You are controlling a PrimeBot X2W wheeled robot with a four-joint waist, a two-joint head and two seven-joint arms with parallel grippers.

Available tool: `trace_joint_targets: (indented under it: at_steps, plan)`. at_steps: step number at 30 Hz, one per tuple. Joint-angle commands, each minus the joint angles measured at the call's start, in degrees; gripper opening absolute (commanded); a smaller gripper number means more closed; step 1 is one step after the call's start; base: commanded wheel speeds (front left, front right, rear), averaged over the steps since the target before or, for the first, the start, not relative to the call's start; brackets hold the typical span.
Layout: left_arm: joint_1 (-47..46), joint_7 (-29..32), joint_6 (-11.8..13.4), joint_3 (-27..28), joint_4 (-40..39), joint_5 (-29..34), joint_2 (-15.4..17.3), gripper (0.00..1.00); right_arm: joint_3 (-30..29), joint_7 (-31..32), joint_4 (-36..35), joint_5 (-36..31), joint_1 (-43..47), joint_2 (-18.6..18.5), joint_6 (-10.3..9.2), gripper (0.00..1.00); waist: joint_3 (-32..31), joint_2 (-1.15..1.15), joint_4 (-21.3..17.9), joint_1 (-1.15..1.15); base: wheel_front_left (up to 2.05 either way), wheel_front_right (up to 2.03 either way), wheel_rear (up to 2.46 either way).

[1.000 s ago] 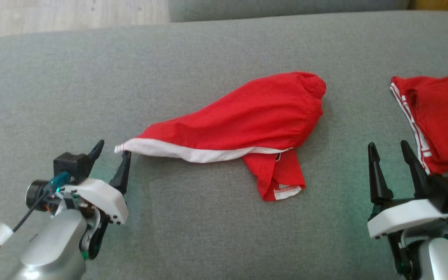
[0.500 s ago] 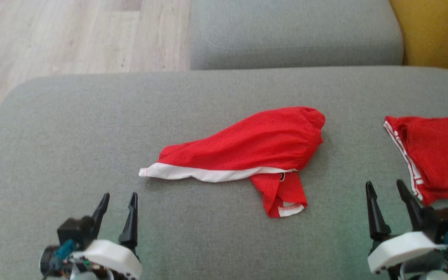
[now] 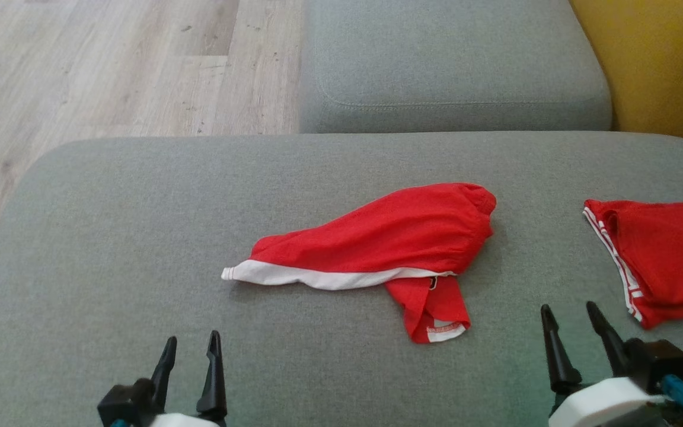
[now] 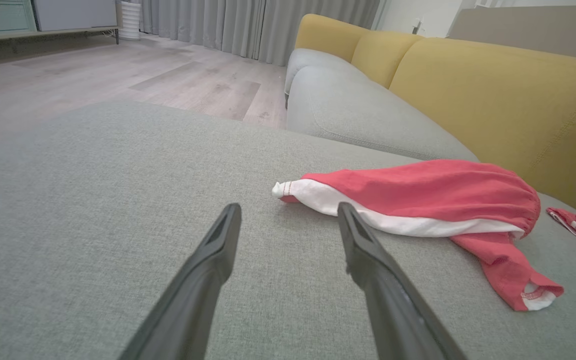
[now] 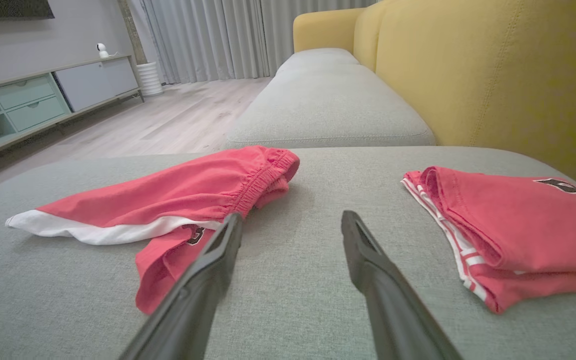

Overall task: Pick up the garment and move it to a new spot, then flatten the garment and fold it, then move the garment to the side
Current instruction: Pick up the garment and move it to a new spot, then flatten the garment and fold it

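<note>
Head view: the garment (image 3: 377, 237) lies crumpled mid-way across the cushion (image 3: 140, 237). The left gripper (image 3: 193, 337), at its white hem (image 3: 294, 276) a second ago, sits back at 7 o'clock, jaws apart — released. Left wrist view: hem at 1 o'clock, untouched. Right wrist view: right gripper (image 5: 291, 214) spread, empty — flattening remains.

Looked across a wide grey fabric seat cushion (image 3: 140, 237), with a second grey cushion (image 3: 454, 65) set just beyond its far edge. Met a mustard-yellow backrest (image 5: 493, 75) along the right side of both. Saw pale wood-plank floor (image 3: 110, 71) to the left, running to full-length grey curtains (image 5: 208, 40). Noted a low cabinet (image 5: 33, 100) with pale green drawers against a grey wall (image 5: 13, 45), a small white device (image 5: 101, 50) on top, and soft, even light throughout.
</note>
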Motion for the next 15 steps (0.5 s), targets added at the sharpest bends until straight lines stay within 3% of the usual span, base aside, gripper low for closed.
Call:
trace_joint_targets:
  at_steps: [1,15]
  plan:
    - [-2.10,-0.71,0.33,2.24,-2.10,0.62,0.51,1.00,1.58,-0.83,-1.68,0.53,-1.99,-0.37,0.39,1.00,0.02,0.00,0.01,0.00,0.00,0.00,0.00]
    - [-1.81,-0.72,0.35,2.42,-2.83,1.72,0.44,1.00,2.19,-1.06,-0.41,0.72,-2.44,-0.37,0.39,1.00,0.37,0.00,0.65,0.00,0.00,0.00,0.00]
